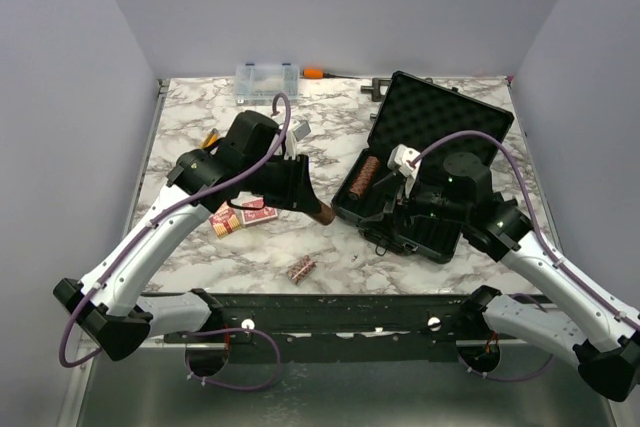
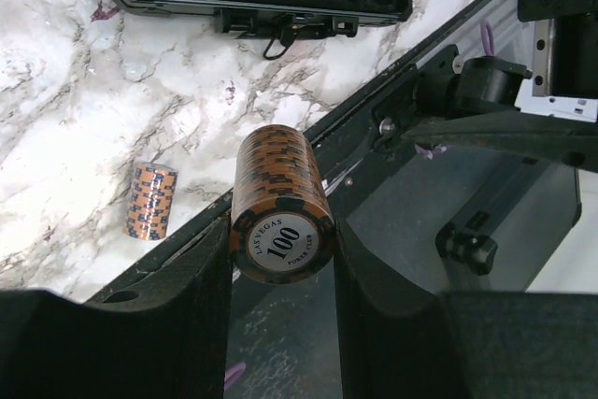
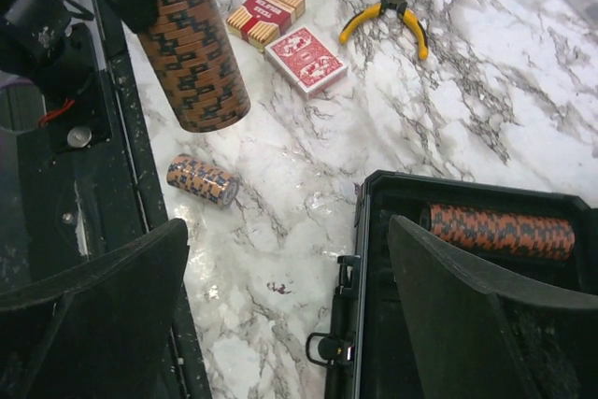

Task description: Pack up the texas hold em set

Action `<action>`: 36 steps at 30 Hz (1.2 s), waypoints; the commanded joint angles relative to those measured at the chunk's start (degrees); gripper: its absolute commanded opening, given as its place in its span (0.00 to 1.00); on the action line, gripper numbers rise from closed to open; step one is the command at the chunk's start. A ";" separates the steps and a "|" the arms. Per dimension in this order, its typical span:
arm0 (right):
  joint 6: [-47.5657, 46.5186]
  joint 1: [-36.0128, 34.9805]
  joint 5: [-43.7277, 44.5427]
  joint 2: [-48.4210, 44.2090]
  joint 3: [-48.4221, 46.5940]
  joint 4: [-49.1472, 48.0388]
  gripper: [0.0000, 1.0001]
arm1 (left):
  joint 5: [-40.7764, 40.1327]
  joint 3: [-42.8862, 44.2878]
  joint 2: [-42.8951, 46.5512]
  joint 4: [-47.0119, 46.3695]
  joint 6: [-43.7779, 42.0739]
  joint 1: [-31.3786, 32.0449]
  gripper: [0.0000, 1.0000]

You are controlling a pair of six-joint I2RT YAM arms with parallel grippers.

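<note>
Orange-and-black chip roll (image 2: 280,203), red-backed deck (image 3: 306,61), black case (image 1: 440,112), grey-veined marble table (image 1: 250,252)

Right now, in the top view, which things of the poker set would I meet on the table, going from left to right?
card deck → loose chip roll → black case, lying open.

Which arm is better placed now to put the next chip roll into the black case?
Left. The left gripper grips a chip roll, raised off the table beside the black case. The right gripper hangs open and empty at the case, so it would probably have to fetch a roll first.
</note>
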State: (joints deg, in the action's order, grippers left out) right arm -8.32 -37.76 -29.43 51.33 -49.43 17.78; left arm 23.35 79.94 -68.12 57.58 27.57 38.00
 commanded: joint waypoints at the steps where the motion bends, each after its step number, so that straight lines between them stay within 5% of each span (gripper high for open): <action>1: -6.93 -0.04 -3.99 0.29 -0.26 -2.68 0.90 | 4.21 4.55 -1.21 -0.85 1.43 0.29 0.00; 6: -5.38 -0.89 -5.31 1.58 -0.33 -7.55 0.89 | 5.03 5.79 -2.32 -0.82 1.61 0.26 0.00; 21: -2.15 -19.54 16.46 5.35 -0.68 -16.11 0.91 | 3.81 6.54 -2.45 0.29 0.47 0.24 0.00; 36: -1.70 -21.74 17.19 10.02 -1.98 -20.30 0.83 | 4.70 7.32 -1.07 0.91 1.16 0.27 0.00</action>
State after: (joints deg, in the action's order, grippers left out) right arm -10.35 -58.76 -13.19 60.62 -49.56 0.19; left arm 25.63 83.99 -71.11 59.51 28.18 38.00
